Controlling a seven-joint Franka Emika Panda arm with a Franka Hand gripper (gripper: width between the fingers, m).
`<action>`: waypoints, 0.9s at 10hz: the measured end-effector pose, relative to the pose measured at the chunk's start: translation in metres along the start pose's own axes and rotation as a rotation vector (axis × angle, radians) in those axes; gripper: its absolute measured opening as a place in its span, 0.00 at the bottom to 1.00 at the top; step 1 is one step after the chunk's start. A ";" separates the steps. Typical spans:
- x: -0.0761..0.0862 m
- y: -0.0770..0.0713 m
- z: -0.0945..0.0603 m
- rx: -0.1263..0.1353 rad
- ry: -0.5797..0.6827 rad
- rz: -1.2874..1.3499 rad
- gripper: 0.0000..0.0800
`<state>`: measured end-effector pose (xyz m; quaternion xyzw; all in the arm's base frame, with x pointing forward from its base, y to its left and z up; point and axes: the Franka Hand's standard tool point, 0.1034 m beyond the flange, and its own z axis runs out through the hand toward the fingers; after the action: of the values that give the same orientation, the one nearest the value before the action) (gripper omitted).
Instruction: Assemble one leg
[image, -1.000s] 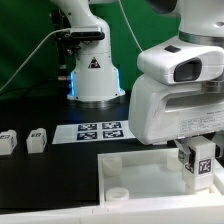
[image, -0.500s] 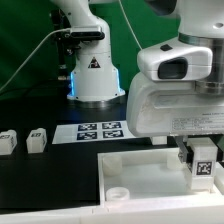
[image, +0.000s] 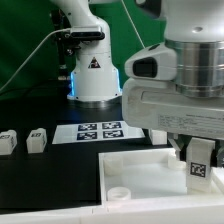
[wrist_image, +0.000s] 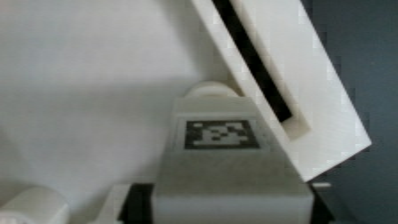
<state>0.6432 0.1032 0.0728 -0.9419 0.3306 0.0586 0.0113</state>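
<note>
While upright, leg (image: 201, 158) inside gripper (image: 199, 167).

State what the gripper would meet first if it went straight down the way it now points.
Probably the large white board: the gripper, shut on the leg, points down at it, so the leg's lower end would touch first. How far above it hangs is unclear.

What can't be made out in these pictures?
Exterior view: the tabletop corner on the exterior view's right, cut off by the frame edge and the arm.
Wrist view: whether the leg touches the tabletop; blurred, white on white.
Exterior view: tags on the two loose legs, too small to read.
</note>
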 end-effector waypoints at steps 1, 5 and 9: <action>-0.001 -0.001 0.000 -0.001 0.000 0.088 0.37; -0.004 -0.002 0.001 -0.002 -0.004 0.455 0.37; -0.013 -0.004 0.003 0.082 -0.001 0.838 0.37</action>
<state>0.6354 0.1149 0.0712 -0.7248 0.6871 0.0452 0.0243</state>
